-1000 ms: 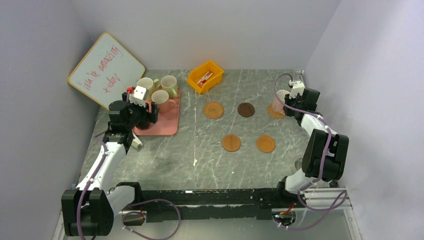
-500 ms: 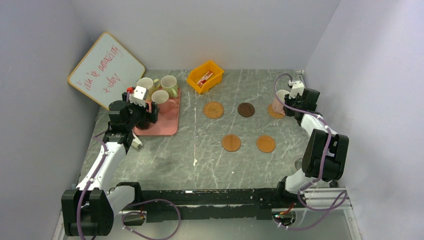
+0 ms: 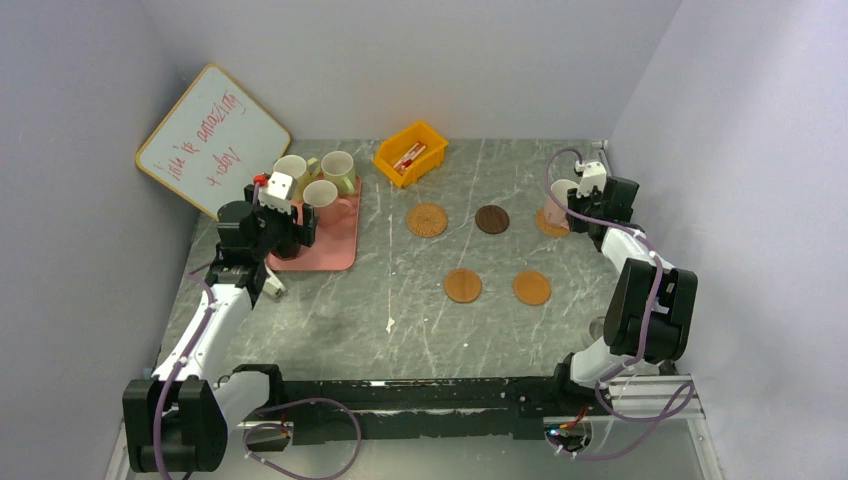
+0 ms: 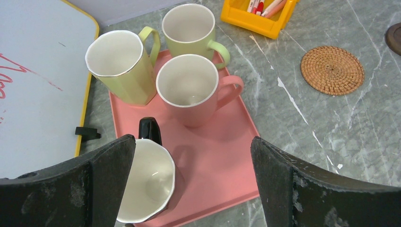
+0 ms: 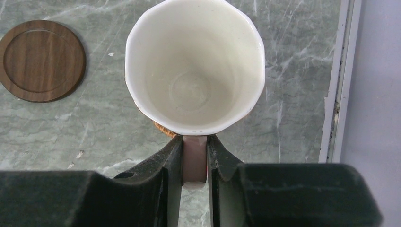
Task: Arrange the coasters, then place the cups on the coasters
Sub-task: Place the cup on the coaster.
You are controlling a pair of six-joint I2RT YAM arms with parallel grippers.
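My right gripper (image 5: 195,161) is shut on the handle of a pale pink cup (image 5: 195,66) that stands upright on an orange-brown coaster (image 3: 550,225) at the far right. A dark brown coaster (image 3: 491,219) and a woven coaster (image 3: 427,219) lie in the same row, with two orange-brown coasters (image 3: 462,285) (image 3: 531,287) nearer. My left gripper (image 4: 191,151) hangs open over the pink tray (image 4: 222,156). Below its left finger is a black cup (image 4: 146,184). Two pale green cups (image 4: 120,64) (image 4: 189,28) and a pink cup (image 4: 189,87) stand behind it.
A yellow bin (image 3: 410,152) with pens sits at the back centre. A whiteboard (image 3: 212,140) leans on the left wall beside the tray. The table's raised edge (image 5: 338,80) and the right wall run close to the held cup.
Almost nothing has moved. The right wrist has shifted very slightly at the cup, and the left arm is still.
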